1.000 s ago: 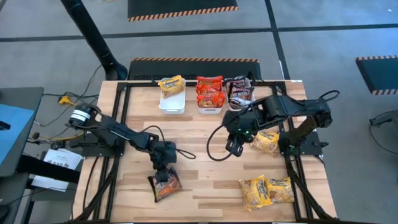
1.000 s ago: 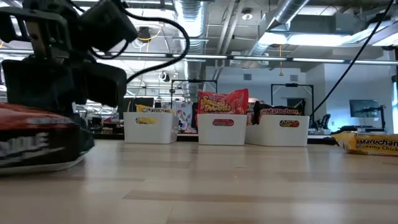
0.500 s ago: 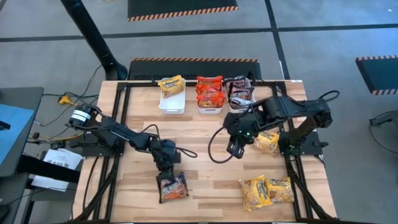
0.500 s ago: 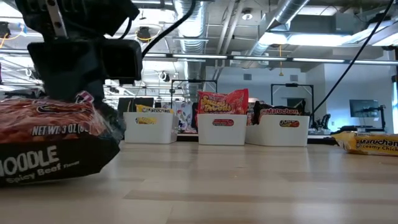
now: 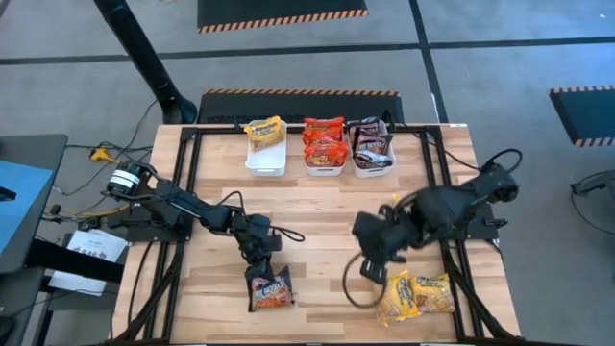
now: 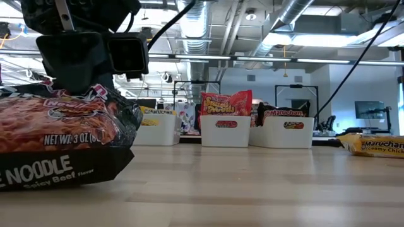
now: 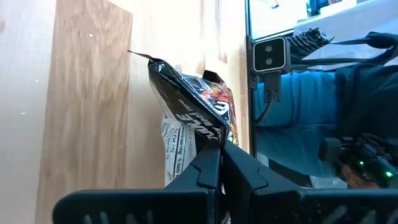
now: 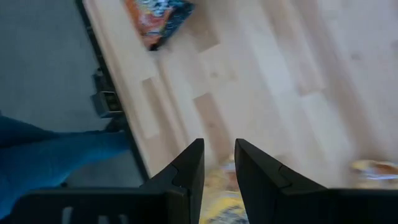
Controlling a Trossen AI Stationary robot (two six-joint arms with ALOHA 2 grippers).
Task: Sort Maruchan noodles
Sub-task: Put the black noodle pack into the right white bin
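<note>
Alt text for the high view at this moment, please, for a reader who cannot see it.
The left gripper pinches a dark spicy beef packet at the wooden table's near edge, while the open right gripper hovers beside two yellow packets. Three white bins of sorted noodles line the far edge.

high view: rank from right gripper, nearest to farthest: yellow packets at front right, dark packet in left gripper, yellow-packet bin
From the right gripper:
1. Yellow packets, just beside it, front right.
2. Dark packet, front centre-left, in the left gripper.
3. Yellow-packet bin, back left of the bin row.
</note>
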